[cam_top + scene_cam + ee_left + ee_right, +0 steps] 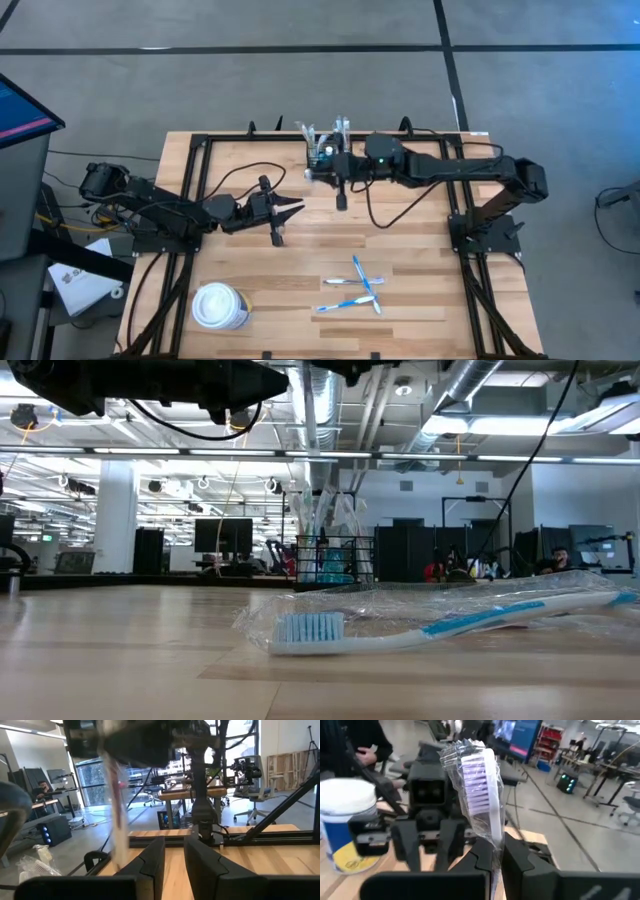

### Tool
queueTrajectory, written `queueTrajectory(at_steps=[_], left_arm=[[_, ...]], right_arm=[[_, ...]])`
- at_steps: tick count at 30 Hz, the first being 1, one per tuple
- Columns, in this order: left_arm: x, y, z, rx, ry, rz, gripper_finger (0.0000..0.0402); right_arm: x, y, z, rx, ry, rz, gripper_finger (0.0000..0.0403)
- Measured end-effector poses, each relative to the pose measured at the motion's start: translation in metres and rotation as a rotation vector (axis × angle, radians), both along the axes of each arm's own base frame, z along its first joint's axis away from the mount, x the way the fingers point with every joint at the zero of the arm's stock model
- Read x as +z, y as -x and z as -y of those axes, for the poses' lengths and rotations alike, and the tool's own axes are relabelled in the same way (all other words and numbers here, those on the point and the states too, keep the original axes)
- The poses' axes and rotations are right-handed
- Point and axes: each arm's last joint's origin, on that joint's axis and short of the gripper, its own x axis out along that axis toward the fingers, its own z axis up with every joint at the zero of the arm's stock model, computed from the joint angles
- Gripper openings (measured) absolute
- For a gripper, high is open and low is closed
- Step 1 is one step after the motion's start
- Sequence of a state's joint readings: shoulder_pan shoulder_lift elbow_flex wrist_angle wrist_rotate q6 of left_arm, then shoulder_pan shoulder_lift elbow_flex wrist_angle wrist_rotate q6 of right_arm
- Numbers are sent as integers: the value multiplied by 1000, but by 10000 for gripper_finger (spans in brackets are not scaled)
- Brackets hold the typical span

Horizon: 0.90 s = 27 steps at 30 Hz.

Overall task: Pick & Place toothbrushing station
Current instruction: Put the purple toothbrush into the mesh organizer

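The toothbrushing station (325, 150), a single black wire-mesh box with several wrapped items standing up out of it, sits at the far edge of the wooden table (420, 260), about midway along that edge; in the low view it shows as a small dark rack (328, 560) in the distance. Just beside the station, on its near side, the right gripper (341, 200) hangs with its fingers pressed together on one plastic-wrapped toothbrush (480, 785), whose bristled head sticks up above the fingertips in the right wrist view. The left gripper (285, 212) is close to the station too, a little nearer the table's middle and off to the left arm's side, pointing toward the right gripper; its two fingers (150, 862) stand slightly apart with a narrow gap between them and nothing in it. Three more toothbrushes with blue-and-white handles (355, 288) lie crossed over one another on the table well away from the station, toward the near edge, and one of them fills the foreground of the low view (440, 625), still in clear wrapping. One white lidded plastic tub (220, 305) stands near the table's near edge, on the left arm's side, well apart from the station.
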State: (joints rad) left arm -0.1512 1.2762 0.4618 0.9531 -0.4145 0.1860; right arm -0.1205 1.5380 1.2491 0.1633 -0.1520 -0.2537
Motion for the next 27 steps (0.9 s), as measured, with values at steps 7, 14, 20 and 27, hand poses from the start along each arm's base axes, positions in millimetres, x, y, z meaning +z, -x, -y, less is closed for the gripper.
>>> queueTrajectory(at_steps=[7,14,20,27], left_arm=[[0,0,0,2,0,0,67],[0,0,0,4,0,-1,67],[0,0,0,4,0,-2,67],[0,0,0,4,0,-3,67]], right_arm=[[4,15,26,-94,-40,-68,6],[3,27,63,-242,-82,-91,6],[-7,36,86,-312,-95,-88,6],[-25,61,106,-362,-136,-9,6]])
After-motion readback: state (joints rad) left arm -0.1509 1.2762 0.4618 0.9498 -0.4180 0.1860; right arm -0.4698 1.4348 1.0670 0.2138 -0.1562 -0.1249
